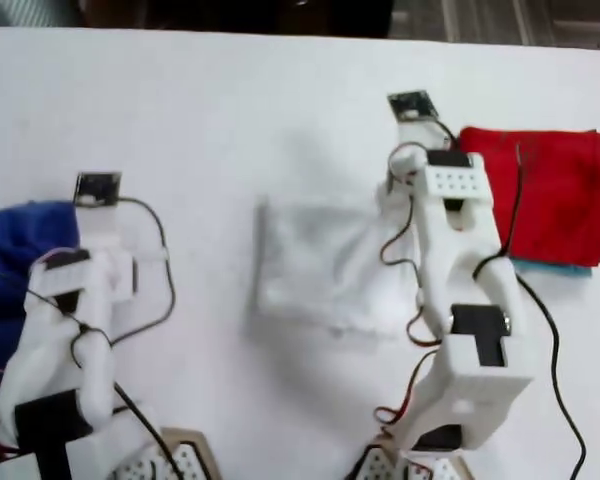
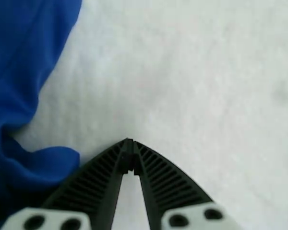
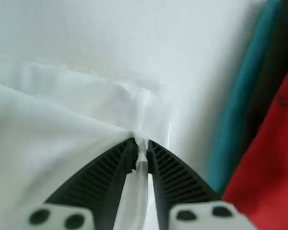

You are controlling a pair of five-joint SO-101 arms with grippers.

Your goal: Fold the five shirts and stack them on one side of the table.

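1. The left gripper (image 2: 128,144) was clenched, its tips meeting with nothing between them, and it hung over bare tabletop (image 1: 230,110).
2. The blue shirt (image 1: 20,250) lay crumpled at the left edge of the tabletop, just beside the left gripper and partly under the left arm in the high view. The left wrist view showed its loose folds close to one finger (image 2: 86,187); whether cloth and finger touched could not be told.
3. The right gripper (image 3: 141,143) was grasping the white shirt (image 1: 320,265), with a thin pinch of its edge caught between the tips.
4. The white shirt lay near the middle of the tabletop between the two arms, roughly folded into a rectangle. The side nearest the right arm was bunched where the gripper held it.
5. The red shirt (image 1: 555,195) lay folded on the right side of the tabletop, beside the right arm and apart from the white shirt.
6. Under the red shirt, a teal shirt (image 3: 240,110) and a dark cloth (image 3: 271,91) showed as strips along its edge, forming one stack.
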